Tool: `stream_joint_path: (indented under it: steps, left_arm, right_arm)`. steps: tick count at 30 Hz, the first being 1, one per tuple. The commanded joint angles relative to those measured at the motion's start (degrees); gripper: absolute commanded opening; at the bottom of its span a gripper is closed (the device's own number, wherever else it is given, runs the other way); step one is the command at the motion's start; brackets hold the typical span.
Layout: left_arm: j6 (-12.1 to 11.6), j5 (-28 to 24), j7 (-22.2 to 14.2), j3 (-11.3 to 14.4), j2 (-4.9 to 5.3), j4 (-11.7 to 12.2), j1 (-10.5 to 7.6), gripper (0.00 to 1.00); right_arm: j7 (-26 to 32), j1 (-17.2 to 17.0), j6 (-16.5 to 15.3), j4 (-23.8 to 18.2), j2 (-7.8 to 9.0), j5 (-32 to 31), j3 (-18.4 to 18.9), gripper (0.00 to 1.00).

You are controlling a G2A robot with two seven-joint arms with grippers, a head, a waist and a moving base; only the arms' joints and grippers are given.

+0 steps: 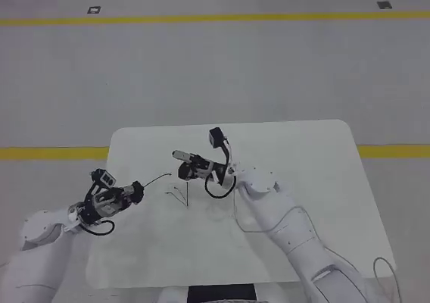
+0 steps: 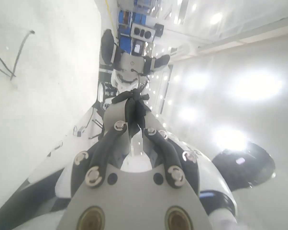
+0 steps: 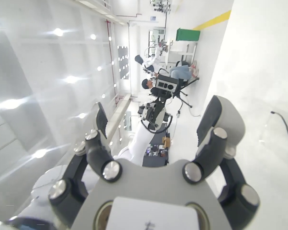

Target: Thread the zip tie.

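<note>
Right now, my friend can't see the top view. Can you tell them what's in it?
Over a white table, the left gripper pinches a thin black zip tie that points toward the open, empty right gripper. A few more zip ties lie on the table near both grippers.

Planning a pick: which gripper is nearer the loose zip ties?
Right. The right gripper, open, is just beyond the loose zip ties; the left gripper, farther aside, grips another tie.

White table, 2 yellow lines — green bin
</note>
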Motion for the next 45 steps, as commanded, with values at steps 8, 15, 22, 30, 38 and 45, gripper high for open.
stream_joint_path:
  steps: [8, 15, 22, 30, 38, 45]
  left_arm:
    - [-1.3, -2.0, -0.5, 2.6, 1.54, 3.3, -1.83, 0.00]
    - [-1.3, -2.0, -0.5, 2.6, 1.54, 3.3, -1.83, 0.00]
    - [-1.3, -2.0, -0.5, 2.6, 1.54, 3.3, -1.83, 0.00]
    - [-1.3, -2.0, -0.5, 2.6, 1.54, 3.3, -1.83, 0.00]
    - [-1.3, -2.0, -0.5, 2.6, 1.54, 3.3, -1.83, 0.00]
    - [-1.3, -2.0, -0.5, 2.6, 1.54, 3.3, -1.83, 0.00]
  right_arm:
    - [12.8, 3.2, 3.2, 6.8, -0.02, 8.7, -0.6, 1.00]
    - [12.7, 2.7, 3.6, 6.3, -0.06, 9.6, -0.7, 1.00]
    - [19.6, 5.3, 9.2, 11.1, -0.89, 19.0, -2.1, 1.00]
    - [24.9, 10.7, 8.6, 21.4, -3.23, 26.7, -5.2, 0.51]
    - [25.0, 13.2, 6.3, 27.5, -5.23, 27.8, -8.2, 0.38]
    - [23.6, 14.2, 2.3, 30.9, -5.95, 26.9, -9.1, 0.33]
